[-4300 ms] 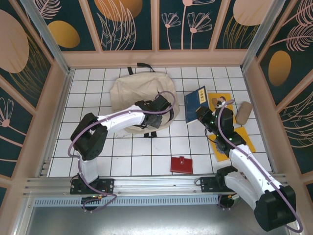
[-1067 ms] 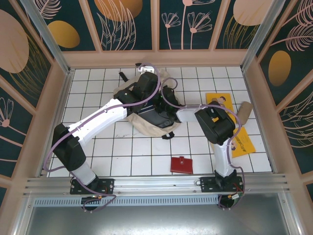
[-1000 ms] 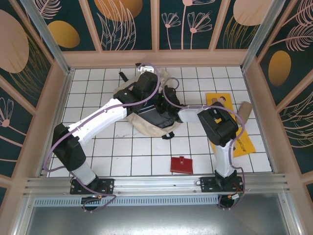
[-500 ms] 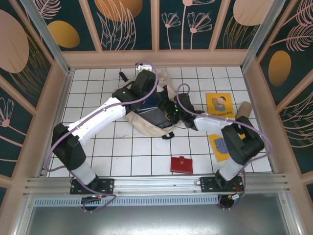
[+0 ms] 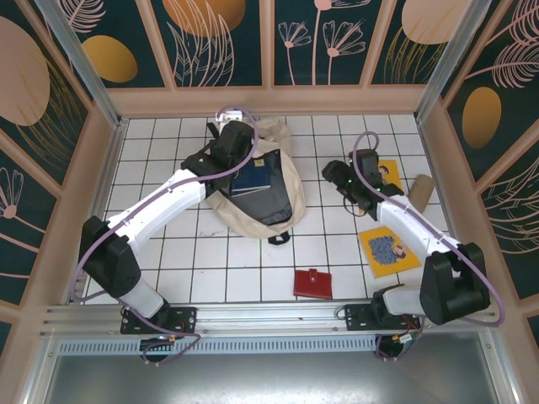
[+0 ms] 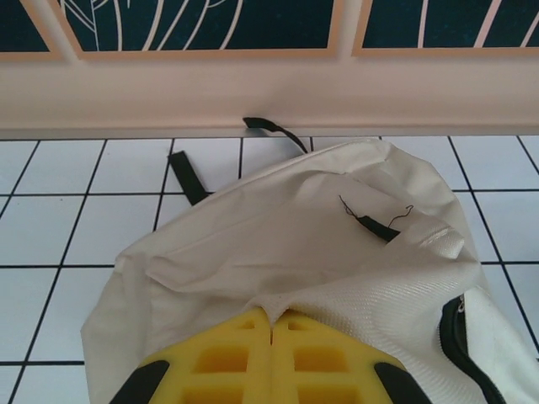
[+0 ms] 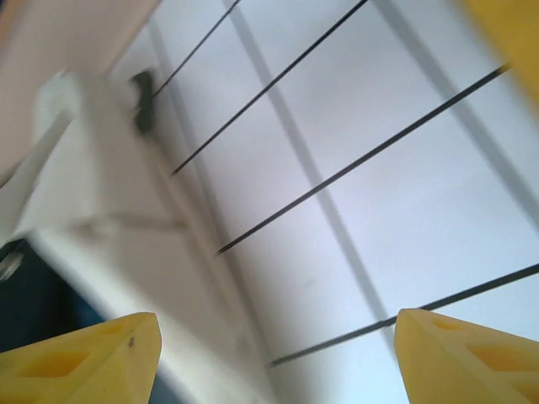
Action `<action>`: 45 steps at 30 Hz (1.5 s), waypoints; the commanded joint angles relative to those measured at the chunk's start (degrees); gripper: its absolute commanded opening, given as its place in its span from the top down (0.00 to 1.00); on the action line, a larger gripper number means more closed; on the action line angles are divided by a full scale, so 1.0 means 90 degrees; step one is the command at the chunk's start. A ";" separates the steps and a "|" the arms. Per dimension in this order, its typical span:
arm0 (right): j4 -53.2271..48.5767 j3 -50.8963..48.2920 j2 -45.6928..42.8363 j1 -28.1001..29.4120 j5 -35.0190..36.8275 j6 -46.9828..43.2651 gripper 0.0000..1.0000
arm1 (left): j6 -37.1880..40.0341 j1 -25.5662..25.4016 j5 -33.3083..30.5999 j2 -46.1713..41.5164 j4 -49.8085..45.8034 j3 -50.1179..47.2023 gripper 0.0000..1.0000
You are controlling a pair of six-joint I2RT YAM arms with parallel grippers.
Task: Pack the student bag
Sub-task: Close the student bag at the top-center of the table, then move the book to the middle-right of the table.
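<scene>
The student bag (image 5: 285, 172), cream with a dark open mouth, lies at the back centre of the tiled floor. A blue book (image 5: 255, 178) sits inside the opening. My left gripper (image 5: 238, 141) is shut on the bag's upper fabric edge; in the left wrist view its yellow fingers (image 6: 244, 353) pinch a fold of the cream cloth of the bag (image 6: 320, 244). My right gripper (image 5: 335, 174) hovers open over bare tiles just right of the bag, with nothing between its fingertips (image 7: 467, 353). The bag's edge (image 7: 93, 194) shows blurred at the left of the right wrist view.
A yellow book (image 5: 389, 250) lies at the right, and another yellow book (image 5: 389, 171) lies partly under the right arm. A tan pouch (image 5: 421, 192) rests by the right wall. A red wallet (image 5: 312, 283) lies near the front centre. Wooden walls enclose the floor.
The right gripper has pulled out of the bag and swung right, empty and open; the blue book stays inside. The left gripper has closed its pinch, rising and moving toward the back.
</scene>
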 commanded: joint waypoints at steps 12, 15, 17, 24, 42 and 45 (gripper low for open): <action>-0.1051 0.1615 0.2379 -0.1506 0.0853 -0.1521 0.28 | -0.0370 0.0038 0.1163 -0.1333 0.0166 -0.0735 0.16; -0.1056 0.1702 0.2688 -0.1700 0.0776 -0.1651 0.29 | -0.0601 0.0043 0.1505 -0.1765 0.0388 -0.1274 0.08; -0.1063 0.1747 0.2854 -0.1754 0.0691 -0.1750 0.29 | -0.0687 0.0045 0.1619 -0.1978 0.0477 -0.1576 0.07; -0.1143 0.1693 0.3208 -0.1730 0.0157 -0.1887 0.30 | -0.1087 0.0040 0.1634 -0.2108 0.0533 -0.2343 0.04; -0.0912 0.0832 0.2048 0.0207 -0.0768 -0.1004 0.32 | -0.1507 0.0016 0.3864 -0.0767 0.1455 -0.2180 0.05; -0.1228 0.0953 0.1718 -0.0031 0.0036 -0.1058 0.31 | -0.1513 -0.0055 0.4016 -0.0440 0.1484 -0.1993 0.08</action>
